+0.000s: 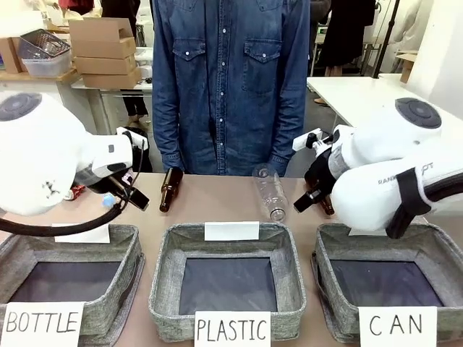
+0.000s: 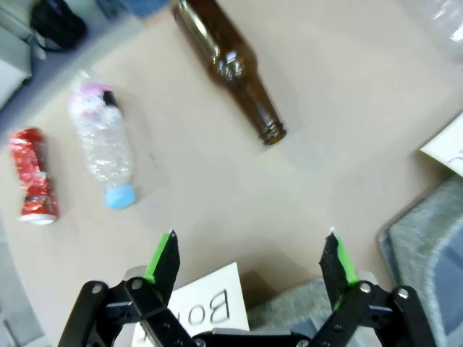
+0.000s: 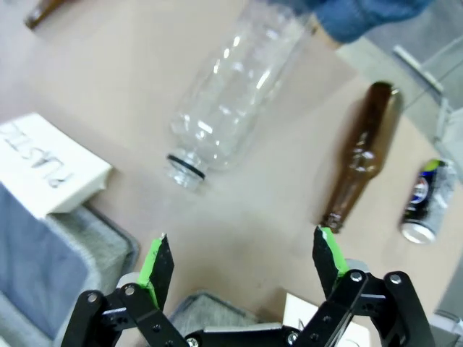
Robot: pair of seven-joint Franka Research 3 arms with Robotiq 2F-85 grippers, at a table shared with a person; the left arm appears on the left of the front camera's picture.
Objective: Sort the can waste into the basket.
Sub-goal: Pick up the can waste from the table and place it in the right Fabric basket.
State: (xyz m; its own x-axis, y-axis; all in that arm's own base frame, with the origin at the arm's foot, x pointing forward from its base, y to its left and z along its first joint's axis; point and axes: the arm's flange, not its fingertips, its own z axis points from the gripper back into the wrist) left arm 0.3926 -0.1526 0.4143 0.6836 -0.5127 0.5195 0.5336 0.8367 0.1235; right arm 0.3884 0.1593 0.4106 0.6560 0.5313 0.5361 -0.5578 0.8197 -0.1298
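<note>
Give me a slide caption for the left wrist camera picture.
Open left gripper facing a dented red can, a clear plastic bottle and a brown glass bottle lying on the table.

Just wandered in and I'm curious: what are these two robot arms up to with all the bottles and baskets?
They are set up to sort rubbish into labelled baskets. The left pincer and the right pincer both hang open above the table, holding nothing. A red can lies near the left one and a dark can near the right one, among brown bottles and clear plastic bottles. The CAN basket holds no can yet. A person stands at the far side.
</note>
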